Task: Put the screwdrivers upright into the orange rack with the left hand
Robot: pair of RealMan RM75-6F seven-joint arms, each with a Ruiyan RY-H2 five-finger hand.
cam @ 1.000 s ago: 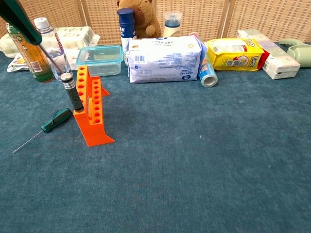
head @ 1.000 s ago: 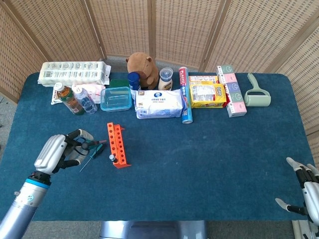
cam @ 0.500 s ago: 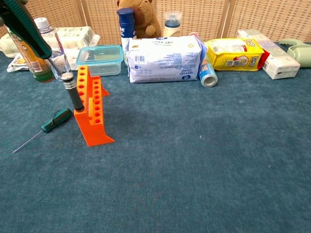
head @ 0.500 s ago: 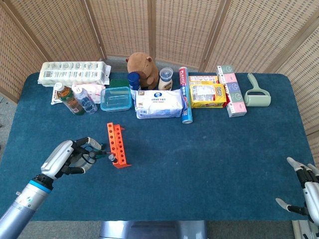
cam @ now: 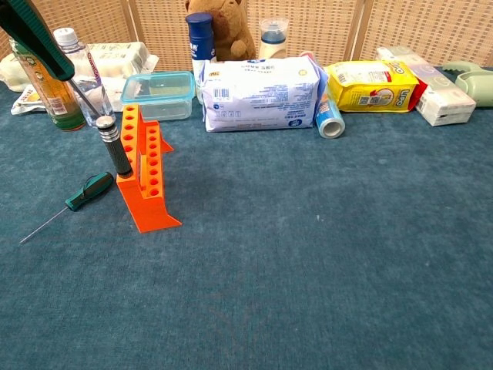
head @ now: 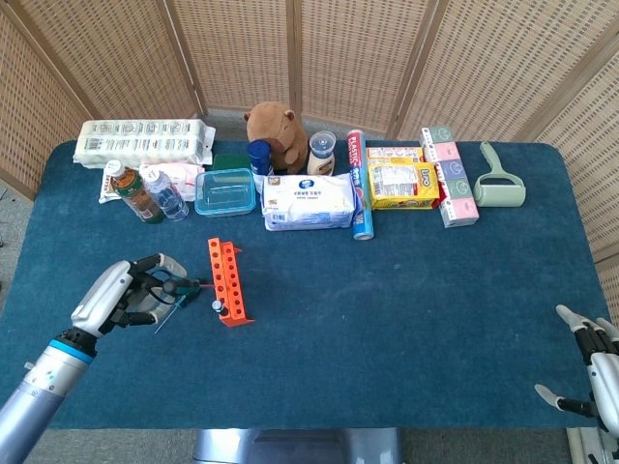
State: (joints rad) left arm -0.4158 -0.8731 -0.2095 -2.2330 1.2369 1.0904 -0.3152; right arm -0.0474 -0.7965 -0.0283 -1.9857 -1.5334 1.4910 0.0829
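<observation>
The orange rack [head: 230, 280] [cam: 146, 181] stands left of the table's middle. A black-handled screwdriver [head: 218, 306] [cam: 115, 146] stands upright in its near end. My left hand [head: 121, 295] is just left of the rack and grips a green-handled screwdriver [head: 179, 286] [cam: 37, 37]. That tool is tilted, its shaft sloping down toward the rack's near-left side. A second green screwdriver [cam: 88, 191] [head: 166, 317] lies flat on the cloth left of the rack. My right hand [head: 592, 372] hovers at the near right corner, fingers apart and holding nothing.
Behind the rack stand two bottles [head: 135, 191], a clear lidded box [head: 224, 191] and a white wipes pack [head: 309, 201]. Further back are a plush toy [head: 276, 130], a yellow pack [head: 401, 184] and a lint roller [head: 498, 184]. Blue cloth [head: 406, 309] covers the table.
My left hand pushed the green screwdriver toward the rack half a second ago, then drew it back slightly left and up. The right hand has not moved.
</observation>
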